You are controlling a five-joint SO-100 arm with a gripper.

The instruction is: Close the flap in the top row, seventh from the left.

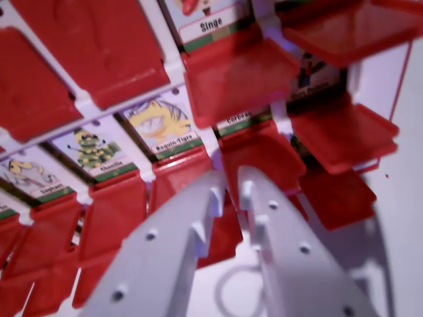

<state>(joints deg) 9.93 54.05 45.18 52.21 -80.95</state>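
A white game board (84, 100) with rows of red hinged flaps fills the wrist view, seen tilted. Several flaps stand out from the board, showing picture cards: Singe (210, 25), Requin-Tigre (160, 125), Chenille (97, 153), Corbeau (241, 119). The flap under Singe (239, 84) and two at the wrist view's right (344, 132) jut out towards me. Two red panels at the top left (92, 46) show no picture. My white gripper (234, 179) rises from the bottom centre. Its tips are a narrow gap apart and hold nothing, just before the flap below Corbeau (264, 155).
The board's right edge (396, 86) borders a pale surface (406, 218) at the wrist view's right. More red flaps (39, 244) crowd the lower left. A faint ring mark (228, 290) shows on the pale surface between my fingers.
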